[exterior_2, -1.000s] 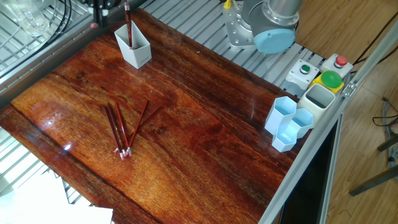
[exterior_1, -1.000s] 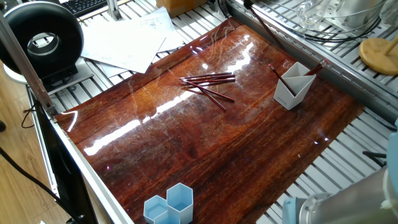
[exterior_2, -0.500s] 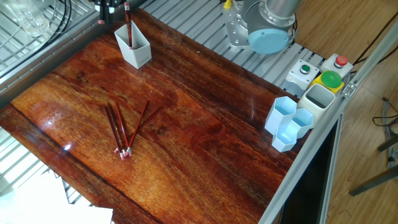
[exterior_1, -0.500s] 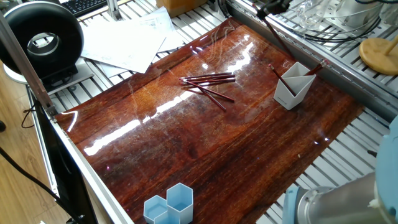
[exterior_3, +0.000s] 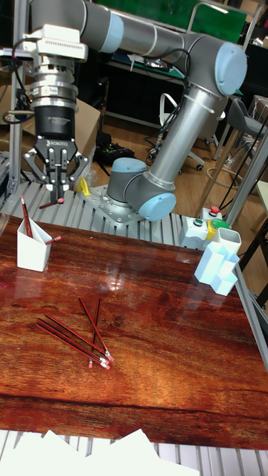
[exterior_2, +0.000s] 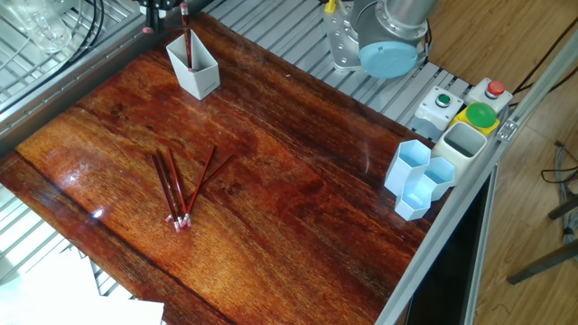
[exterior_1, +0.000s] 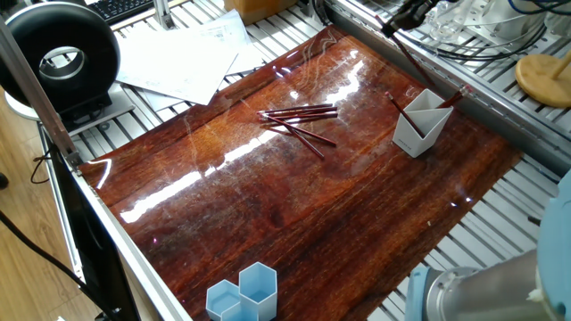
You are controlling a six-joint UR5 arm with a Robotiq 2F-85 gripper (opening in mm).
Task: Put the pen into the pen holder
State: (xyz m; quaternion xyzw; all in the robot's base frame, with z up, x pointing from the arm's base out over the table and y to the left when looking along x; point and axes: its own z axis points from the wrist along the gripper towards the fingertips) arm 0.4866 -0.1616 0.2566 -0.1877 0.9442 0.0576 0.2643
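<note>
The pen holder is a small white angular cup at the mat's far right edge, also seen as the pen holder and the pen holder. Two red pens stand in it. My gripper hangs above and just behind the holder, shut on a dark red pen that slants down toward the cup's rim. In the one fixed view the gripper is at the top edge. Several loose pens lie fanned on the wooden mat, the same loose pens and loose pens.
Light blue hexagonal cups stand at the mat's edge beside a button box. Paper sheets and a black round device lie beyond the mat. The arm's base is bolted behind the table.
In the one fixed view my gripper and the held pen have shifted right along the far edge, bringing the pen's lower end closer to the holder. Nothing else has moved.
</note>
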